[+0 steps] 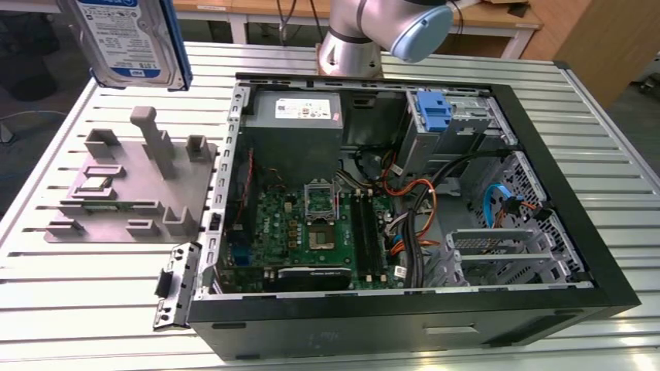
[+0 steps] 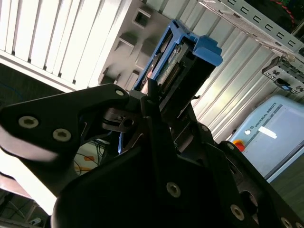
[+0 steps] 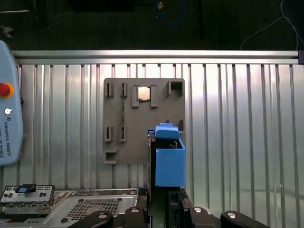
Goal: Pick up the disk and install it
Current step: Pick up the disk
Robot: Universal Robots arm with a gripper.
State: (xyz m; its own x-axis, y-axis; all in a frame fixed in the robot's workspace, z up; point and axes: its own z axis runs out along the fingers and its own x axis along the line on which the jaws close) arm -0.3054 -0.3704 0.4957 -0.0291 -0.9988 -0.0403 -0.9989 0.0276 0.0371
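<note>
The disk (image 1: 129,39), a silver drive with a blue-and-white label in a blue carrier, hangs in the air at the exterior view's upper left, above the grey fixture plate (image 1: 124,193). In the first wrist view the disk (image 3: 169,159) appears edge-on, its blue carrier over the plate's (image 3: 142,142) edge. My gripper (image 3: 164,202) is shut on the disk's upper end. The second wrist view shows the black fingers (image 2: 152,102) clamped on the carrier (image 2: 190,57).
An open computer case (image 1: 577,255) lies at the exterior view's right, with a motherboard (image 1: 309,232), a grey power-supply box (image 1: 297,110) and a bare blue bracket (image 1: 433,112) in the drive bay. The arm's base (image 1: 356,39) stands behind it. A grey-blue pendant (image 3: 9,123) lies on the slatted table.
</note>
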